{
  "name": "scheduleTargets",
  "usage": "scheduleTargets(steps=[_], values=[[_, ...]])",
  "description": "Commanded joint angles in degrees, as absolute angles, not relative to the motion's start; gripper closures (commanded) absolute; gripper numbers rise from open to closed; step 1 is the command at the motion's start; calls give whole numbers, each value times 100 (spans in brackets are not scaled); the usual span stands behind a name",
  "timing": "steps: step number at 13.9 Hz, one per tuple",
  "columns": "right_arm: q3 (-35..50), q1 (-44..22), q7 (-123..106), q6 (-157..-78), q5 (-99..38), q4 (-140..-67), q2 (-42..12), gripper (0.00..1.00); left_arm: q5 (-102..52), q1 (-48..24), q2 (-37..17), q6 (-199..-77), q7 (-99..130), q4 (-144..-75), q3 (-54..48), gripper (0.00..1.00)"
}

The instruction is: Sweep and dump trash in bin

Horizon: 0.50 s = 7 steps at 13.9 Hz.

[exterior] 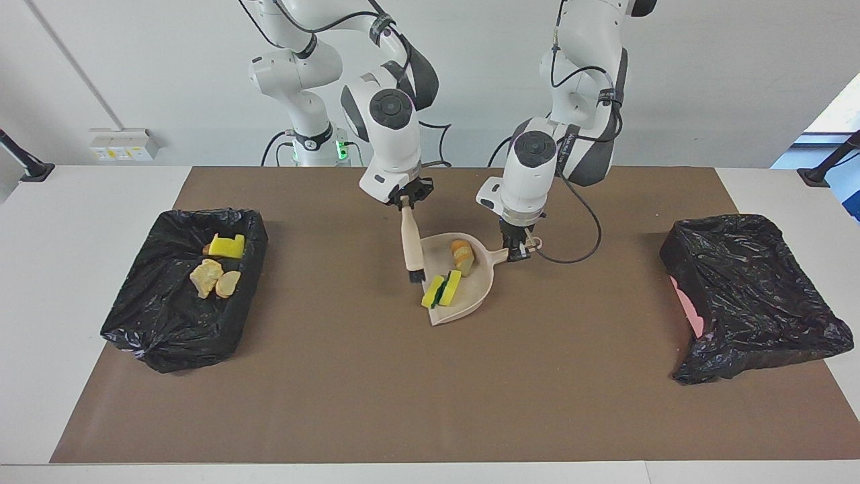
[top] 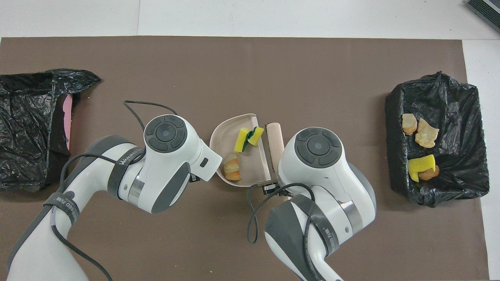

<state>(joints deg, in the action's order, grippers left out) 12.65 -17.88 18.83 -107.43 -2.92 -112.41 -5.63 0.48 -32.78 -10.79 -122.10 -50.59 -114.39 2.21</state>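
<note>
A beige dustpan [exterior: 474, 289] [top: 224, 136] lies mid-table, its open edge toward the right arm's end. My left gripper [exterior: 516, 253] is shut on its handle. In the pan lie two pieces of trash: a yellow sponge chunk with green backing [exterior: 443, 289] [top: 248, 137] and an orange-brown lump [exterior: 461, 254] [top: 232, 171]. My right gripper [exterior: 405, 196] is shut on the beige brush [exterior: 409, 238] [top: 275, 141]. The brush hangs bristles down just outside the pan's open edge. Seen from overhead, both grippers are hidden under their wrists.
A black-lined bin [exterior: 154, 336] [top: 394, 117] at the right arm's end holds several trash pieces, among them a yellow chunk [exterior: 226, 246] [top: 420, 164] and pale lumps [exterior: 205, 277] [top: 425, 133]. A second black-lined bin [exterior: 746, 296] [top: 31, 128] sits at the left arm's end.
</note>
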Motion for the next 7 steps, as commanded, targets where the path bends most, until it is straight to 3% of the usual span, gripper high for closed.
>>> scheduleTargets(steps=[1,4,7], values=[[1310,-1539,1450,-10792,158,-10681,-1219,100,97,-3296,-932,-12349,-5001,-11698,229,100],[1353,-1555,1468,-11203,45,-10309,-1950,100,97,-3322,-923,-12340,-4606,-11689,229,100],[1380,-1801,1503,-11032,-464,-10441,-1943,100,97,-3313,-923,-12331,-4605,-11698,229,100]])
